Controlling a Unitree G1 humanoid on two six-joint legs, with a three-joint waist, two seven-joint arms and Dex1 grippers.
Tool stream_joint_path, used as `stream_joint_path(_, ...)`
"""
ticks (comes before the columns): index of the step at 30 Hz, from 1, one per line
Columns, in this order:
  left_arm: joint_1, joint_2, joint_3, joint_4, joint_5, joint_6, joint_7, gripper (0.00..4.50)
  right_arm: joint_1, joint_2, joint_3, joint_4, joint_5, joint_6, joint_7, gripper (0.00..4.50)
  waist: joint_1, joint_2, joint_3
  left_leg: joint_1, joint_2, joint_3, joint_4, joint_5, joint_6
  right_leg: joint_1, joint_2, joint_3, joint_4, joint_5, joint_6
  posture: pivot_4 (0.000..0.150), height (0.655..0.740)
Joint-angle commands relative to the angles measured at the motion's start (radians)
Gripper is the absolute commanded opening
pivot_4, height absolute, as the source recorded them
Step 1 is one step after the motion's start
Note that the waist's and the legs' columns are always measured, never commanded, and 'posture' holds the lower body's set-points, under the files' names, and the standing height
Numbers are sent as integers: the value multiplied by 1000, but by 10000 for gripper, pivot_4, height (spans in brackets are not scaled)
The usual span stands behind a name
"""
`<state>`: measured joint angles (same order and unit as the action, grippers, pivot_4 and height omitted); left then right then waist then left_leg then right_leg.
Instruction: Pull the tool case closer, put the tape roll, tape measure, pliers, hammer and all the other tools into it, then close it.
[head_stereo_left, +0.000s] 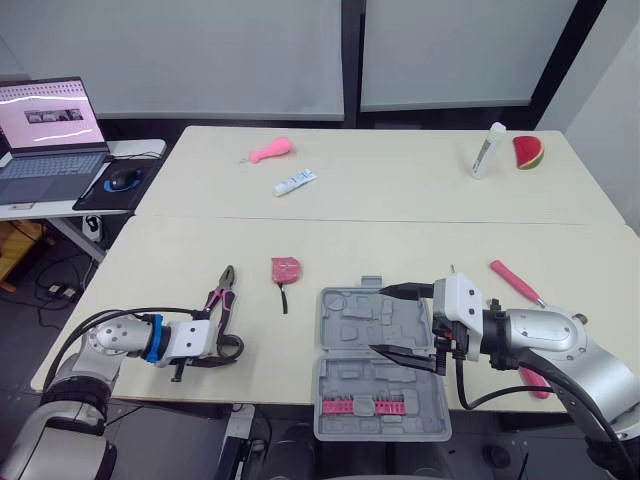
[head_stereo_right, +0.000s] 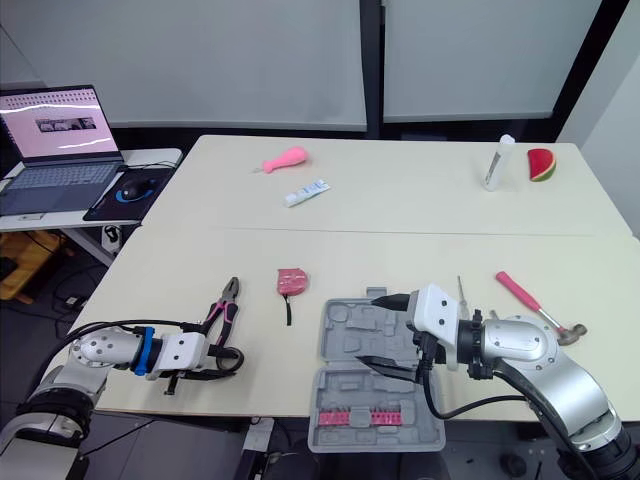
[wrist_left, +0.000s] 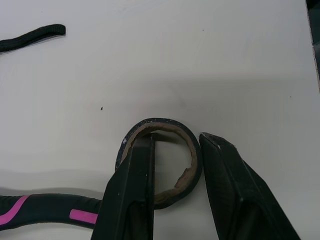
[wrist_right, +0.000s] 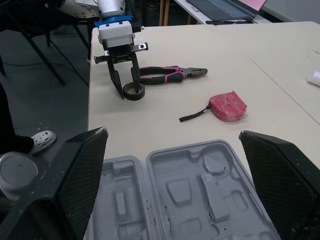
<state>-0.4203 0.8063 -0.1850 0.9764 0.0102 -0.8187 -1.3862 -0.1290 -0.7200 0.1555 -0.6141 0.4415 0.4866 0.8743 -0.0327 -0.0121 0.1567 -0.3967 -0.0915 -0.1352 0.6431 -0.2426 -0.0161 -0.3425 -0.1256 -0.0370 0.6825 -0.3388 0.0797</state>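
Jaws left: unclenched astride tape roll (wrist_left: 160, 123) (wrist view) | right: released over tool case (wrist_right: 190, 185)

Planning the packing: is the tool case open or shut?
Open: the tool case lies spread flat, both moulded halves facing up.

Pliers (head_stereo_left: 222, 293) lie left of the tape measure (head_stereo_left: 285, 269); tool case (head_stereo_left: 375, 365) right of it, hammer (head_stereo_left: 517, 283) beyond.

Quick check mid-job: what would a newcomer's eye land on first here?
The open grey tool case sits at the near edge of the table, with the right gripper spread wide over it. To the left, the left gripper straddles one wall of the black tape roll, beside the pink-handled pliers.
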Motion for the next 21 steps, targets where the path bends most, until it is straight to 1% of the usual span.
stream_joint_path(1,7,-1,-15,45,30,-13,0,14039,-5,-5,-14,-17,-7,-27,9,45000,0,0,0,0,0,0,0,0,0,0,0,0,0,0,0,1500,7400)
stream_joint_path(5,6,-16,-26,27,38,-24,8,14039,-3,-4,-13,-12,-12,-33,14,45000,0,0,0,0,0,0,0,0,0,0,0,0,0,0,0,1500,7400)
stream_joint_path(8,10,-17,-27,0,25,-9,-7,8470,0,-4,-14,-9,-17,-37,20,45000,1,0,0,0,0,0,0,0,0,0,0,0,0,0,0,1500,7400)
stream_joint_path(10,11,-13,-26,-11,18,0,-18,1943,0,-3,-14,-6,-21,-39,24,45000,2,0,0,0,0,0,0,0,0,0,0,0,0,0,0,1500,7400)
stream_joint_path(11,11,-12,-25,-13,16,2,-22,341,-1,-3,-14,-6,-22,-39,25,45000,2,0,0,0,0,0,0,0,0,0,0,0,0,0,0,1500,7400)
stream_joint_path(16,20,-3,-10,-30,-16,20,-67,341,1,-3,-15,-4,-25,-44,29,45000,1,0,0,0,0,0,0,0,0,0,0,0,-1,0,0,1500,7400)
stream_joint_path(19,23,0,2,-54,-53,40,-103,341,1,-2,-14,-2,-26,-44,28,45000,1,-1,0,0,0,0,0,0,0,0,0,0,0,0,0,1500,7400)
stream_joint_path(21,21,10,10,-105,-98,76,-154,341,6,-3,-17,-3,-26,-43,26,45000,0,-2,1,-1,0,0,0,0,0,0,0,0,0,0,0,1500,7400)
